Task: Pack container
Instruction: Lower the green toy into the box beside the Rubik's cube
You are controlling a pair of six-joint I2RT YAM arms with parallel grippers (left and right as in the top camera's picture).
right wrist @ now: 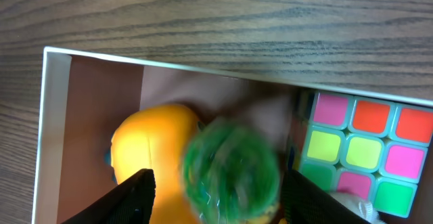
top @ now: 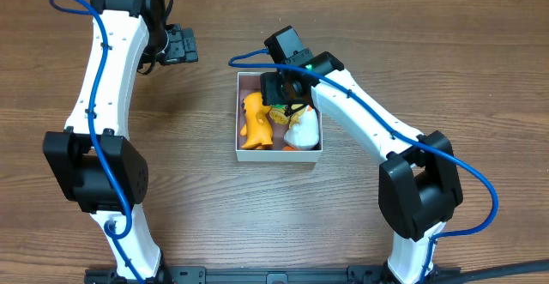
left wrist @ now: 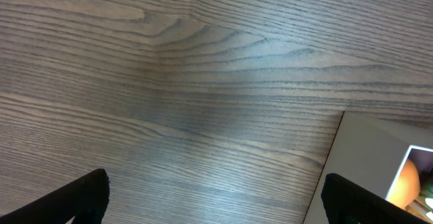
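Note:
The container (top: 279, 154) is a shallow white-walled square box with a pinkish-brown floor at the table's middle. In it lie an orange toy (top: 255, 121), a white toy (top: 302, 131) and a yellow-green toy (top: 281, 111). My right gripper (top: 287, 87) hovers over the box's far half. In the right wrist view its fingers (right wrist: 216, 197) are spread wide around a blurred green round toy (right wrist: 230, 170) without touching it, above the orange toy (right wrist: 145, 143) and beside a colour cube (right wrist: 358, 149). My left gripper (top: 180, 45) is open and empty over bare wood, left of the box.
The wooden table (top: 171, 164) surrounds the box. In the left wrist view the open fingers (left wrist: 216, 197) frame bare wood (left wrist: 203, 82), with the box's white outer corner (left wrist: 365, 149) at the lower right. The box's left wall (right wrist: 51, 129) shows in the right wrist view.

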